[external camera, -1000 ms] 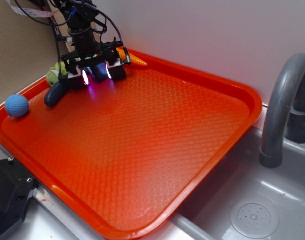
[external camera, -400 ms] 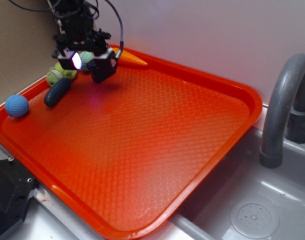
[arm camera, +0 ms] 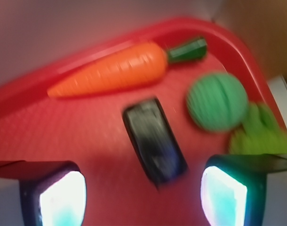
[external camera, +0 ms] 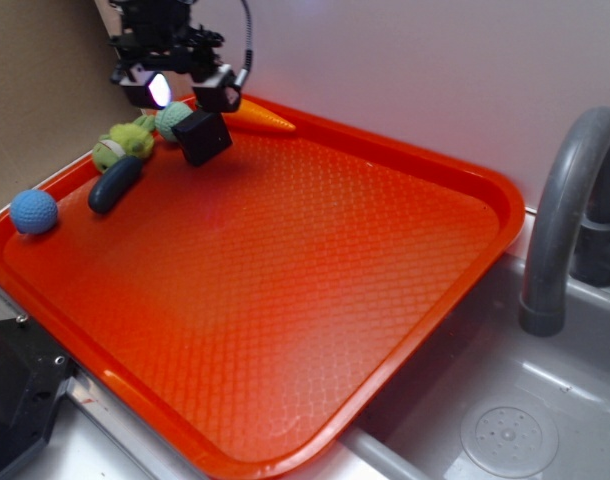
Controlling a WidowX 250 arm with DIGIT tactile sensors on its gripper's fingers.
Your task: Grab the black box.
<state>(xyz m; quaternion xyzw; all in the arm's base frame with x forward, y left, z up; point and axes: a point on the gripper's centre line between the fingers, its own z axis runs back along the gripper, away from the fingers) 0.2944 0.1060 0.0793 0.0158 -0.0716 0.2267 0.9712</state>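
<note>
The black box (external camera: 202, 137) sits at the far left of the red tray (external camera: 405, 180), just beside the green ball (external camera: 172, 120) and near the carrot (external camera: 260, 117). In the wrist view its long axis runs between the two lit pads, tilted slightly. The jaws (external camera: 190, 88) hang just above it, spread wide and holding nothing, the box centred beneath them

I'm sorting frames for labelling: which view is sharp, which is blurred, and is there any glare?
Exterior view: sharp; the matte black rectangular box reads crisply under the gripper, whose finger light glares white. Wrist view: motion-blurred; the box smears, the orange toy carrot is soft, and both lit fingers bloom.
</note>
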